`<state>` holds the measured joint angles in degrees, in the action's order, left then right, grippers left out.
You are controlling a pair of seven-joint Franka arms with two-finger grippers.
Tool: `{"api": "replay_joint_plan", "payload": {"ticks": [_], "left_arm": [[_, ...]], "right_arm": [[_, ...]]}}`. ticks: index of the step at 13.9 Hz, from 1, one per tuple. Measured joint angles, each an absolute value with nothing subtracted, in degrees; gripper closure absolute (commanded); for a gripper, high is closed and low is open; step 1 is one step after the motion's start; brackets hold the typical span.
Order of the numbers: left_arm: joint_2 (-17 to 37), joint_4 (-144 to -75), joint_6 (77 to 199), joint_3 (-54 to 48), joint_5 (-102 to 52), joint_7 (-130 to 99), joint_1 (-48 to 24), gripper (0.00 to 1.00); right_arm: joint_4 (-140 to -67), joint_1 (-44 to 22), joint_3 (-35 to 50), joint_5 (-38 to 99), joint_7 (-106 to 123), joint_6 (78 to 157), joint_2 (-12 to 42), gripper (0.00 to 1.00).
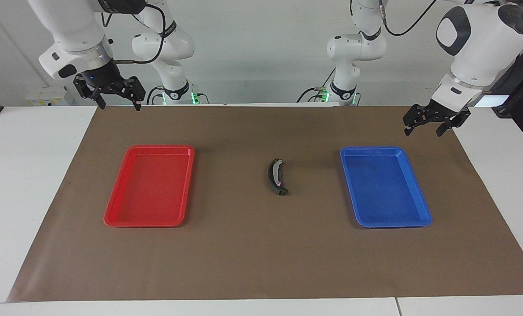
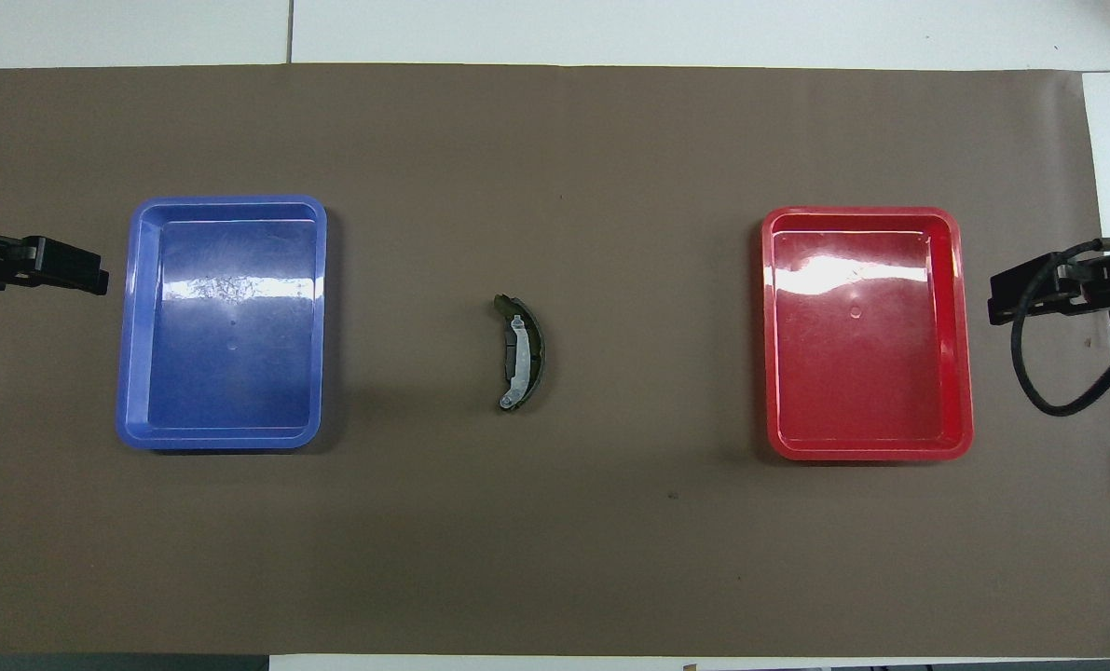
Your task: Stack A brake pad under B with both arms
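B, the curved black brake shoe with a silver-white inner rim (image 1: 275, 177), lies on the brown mat in the middle of the table, between the two trays; it also shows in the overhead view (image 2: 520, 352). A dark piece shows at the end of B farther from the robots and against its rim. I cannot tell whether this is the short flat brake pad; no separate pad shows anywhere else. My right gripper (image 1: 118, 106) hangs open and empty above the mat's edge near the red tray. My left gripper (image 1: 423, 131) hangs open and empty above the mat's corner near the blue tray. Both arms wait.
A red tray (image 1: 112, 210) lies toward the right arm's end and a blue tray (image 1: 419, 210) toward the left arm's end; nothing lies in either. In the overhead view the left gripper (image 2: 89, 275) sits beside the blue tray (image 2: 130, 326), the right gripper (image 2: 1007, 303) beside the red tray (image 2: 963, 326).
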<state>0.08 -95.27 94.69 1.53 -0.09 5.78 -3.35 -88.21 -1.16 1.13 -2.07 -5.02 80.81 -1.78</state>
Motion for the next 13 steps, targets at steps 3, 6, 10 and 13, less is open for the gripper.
{"api": "replay_joint_plan", "payload": {"ticks": [3,6,10,13], "left_arm": [[0.08,-95.27,94.69,1.53,-0.09,5.78,-3.35,0.0],[0.08,-95.27,94.69,1.53,-0.09,5.78,-3.35,0.0],[0.08,-95.27,94.69,1.53,-0.09,5.78,-3.35,0.0],[0.08,-95.27,94.69,1.53,-0.09,5.78,-3.35,0.0]], "right_arm": [[-88.35,-1.21,1.19,-1.77,-5.02,80.81,-1.77,0.0],[-88.35,-1.09,0.97,-1.75,-5.0,80.82,-1.75,0.0],[-88.12,-0.84,0.77,-1.8,-4.65,81.08,-1.75,0.0],[-88.08,0.17,0.72,-1.81,-4.57,81.44,-1.74,0.0]]}}
